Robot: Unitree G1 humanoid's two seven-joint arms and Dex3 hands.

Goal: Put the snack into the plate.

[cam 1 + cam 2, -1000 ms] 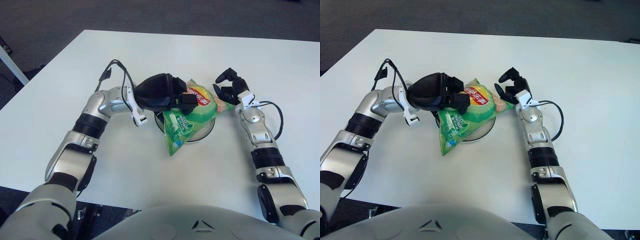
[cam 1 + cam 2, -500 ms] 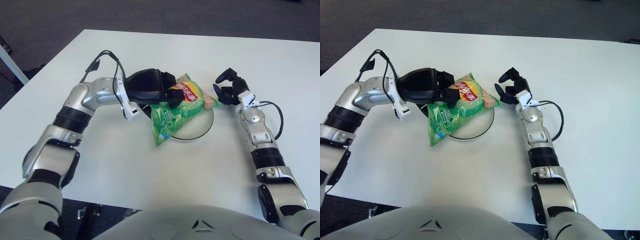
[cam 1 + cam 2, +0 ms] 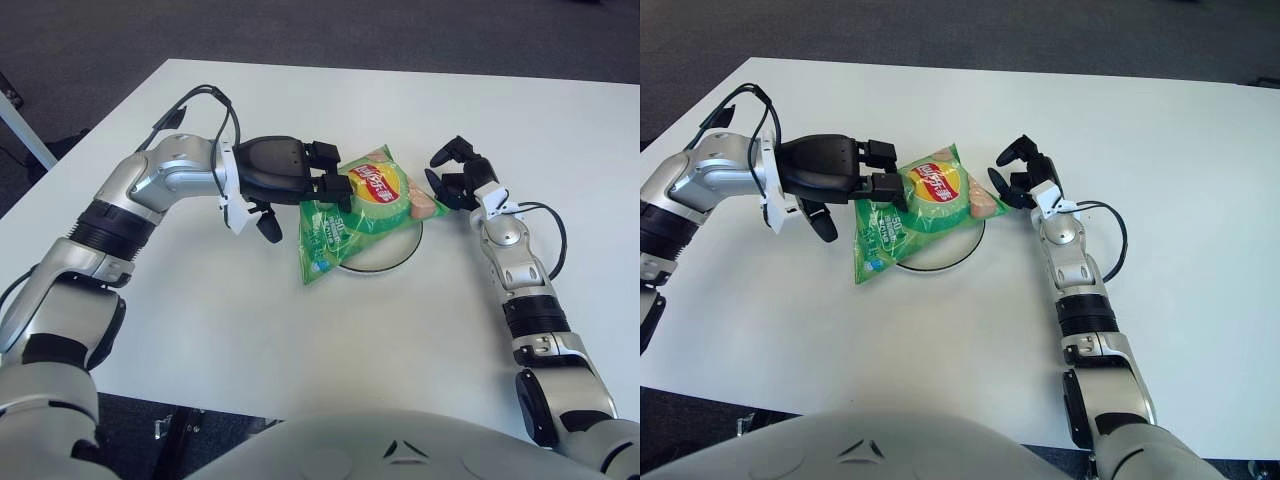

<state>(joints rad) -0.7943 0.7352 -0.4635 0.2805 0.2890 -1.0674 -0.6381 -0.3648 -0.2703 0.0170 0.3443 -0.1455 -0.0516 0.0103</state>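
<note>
Snack (image 3: pixel 360 205): lies across plate (image 3: pixel 392 256), lower corner on surface (image 3: pixel 250 330).
Left hand (image 3: pixel 300 180): fingertips at snack's top edge, seemingly released.
Right hand (image 3: pixel 455 175): beside plate, fingers loosely curled, empty.

White table (image 3: pixel 300 320) with a white plate (image 3: pixel 385 260) under a green snack bag (image 3: pixel 350 215).

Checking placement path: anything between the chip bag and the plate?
Nothing visible. The green chip bag already lies across the white plate, its lower corner hanging over the plate's left rim onto the table. The left hand is at the bag's upper left edge; the right hand shows beside its right corner.
</note>
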